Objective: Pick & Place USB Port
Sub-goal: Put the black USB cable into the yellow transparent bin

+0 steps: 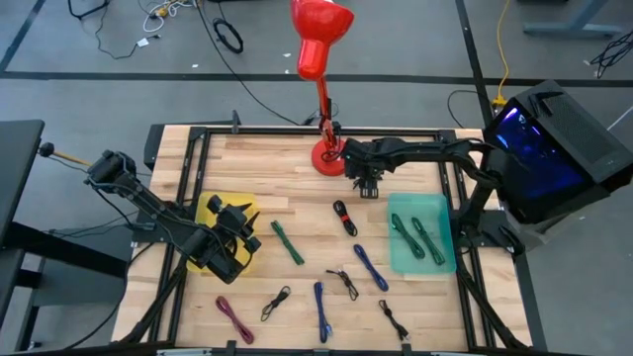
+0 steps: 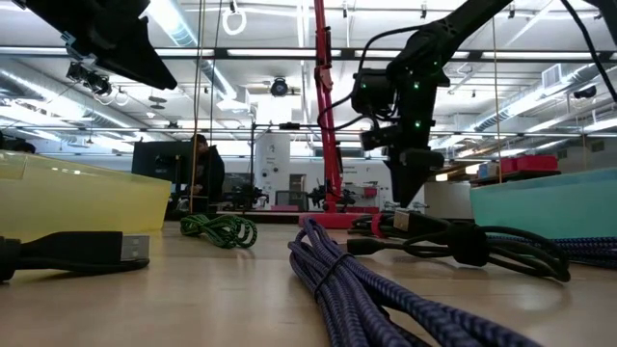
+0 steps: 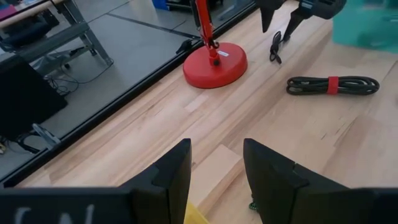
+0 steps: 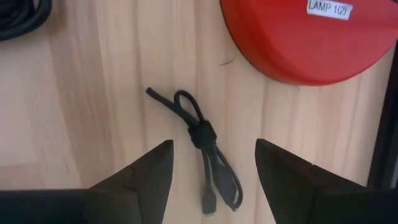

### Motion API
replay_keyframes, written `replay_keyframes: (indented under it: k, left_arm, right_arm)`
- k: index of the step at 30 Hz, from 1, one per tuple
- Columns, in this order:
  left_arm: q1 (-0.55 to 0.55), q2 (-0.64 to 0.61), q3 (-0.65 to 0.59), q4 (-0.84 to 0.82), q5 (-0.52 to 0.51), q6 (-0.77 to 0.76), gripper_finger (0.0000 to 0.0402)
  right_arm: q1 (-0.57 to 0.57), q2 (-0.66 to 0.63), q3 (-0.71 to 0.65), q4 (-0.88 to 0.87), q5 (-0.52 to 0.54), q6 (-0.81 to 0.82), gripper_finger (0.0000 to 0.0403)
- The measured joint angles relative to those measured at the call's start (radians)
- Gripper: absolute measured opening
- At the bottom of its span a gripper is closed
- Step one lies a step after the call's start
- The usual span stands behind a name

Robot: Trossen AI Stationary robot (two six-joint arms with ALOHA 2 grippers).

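The right gripper (image 1: pixel 368 188) is hovering near the upper middle of the high view, just beside the red lamp base (image 1: pixel 327 157), with its two dark, wedge-shaped fingers spread wide. Between them, in the right wrist view, a thin black cable (image 4: pixel 200 144) is lying on the wood: a smooth rubbery cord folded into a loop, cinched by a dark tie at its middle, with a small plug at one end. Nothing is touching it.

The left gripper (image 1: pixel 229 244) is waiting at the lower left of the high view, over the translucent yellow bin (image 1: pixel 210 206); its blocky fingers (image 3: pixel 173 174) are standing apart and holding nothing.

The teal bin (image 1: pixel 437 259) at the right of the high view is holding two green coiled cables (image 1: pixel 419 237). Other bundled cables are lying scattered across the lower centre: a green one (image 1: pixel 287 242), a black one with a red band (image 1: pixel 344 218), braided blue ones (image 1: pixel 320 311), a maroon one (image 1: pixel 234 318).

The table (image 1: pixel 297 213) is made of pale wooden planks with visible grain, framed by black rails. Around it, grey floor is carrying loose cords. In the low view a bright, high-ceilinged workshop is stretching behind, with a person (image 2: pixel 205 166) standing far off at the left.
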Motion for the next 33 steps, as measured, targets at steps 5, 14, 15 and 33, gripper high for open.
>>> replay_keyframes:
  k: [5, 14, 15, 33]
  left_arm:
    - [0.0, 0.0, 0.0, 0.002, 0.0, 0.0, 0.0151]
    - [0.0, 0.0, 0.0, 0.01, 0.011, 0.001, 0.0151]
    - [0.0, 0.0, 0.0, 0.01, 0.019, 0.001, 0.0151]
    - [0.0, 0.0, 0.0, 0.009, 0.034, 0.003, 0.0151]
  right_arm:
    - [-0.001, 0.0, 0.0, 0.005, -0.008, -0.001, 0.0227]
    - [-0.001, 0.067, -0.002, 0.042, -0.042, 0.001, 0.0227]
    - [-0.001, 0.074, -0.003, 0.037, -0.038, -0.001, 0.0227]
    - [-0.007, 0.076, -0.072, 0.114, -0.06, -0.001, 0.0227]
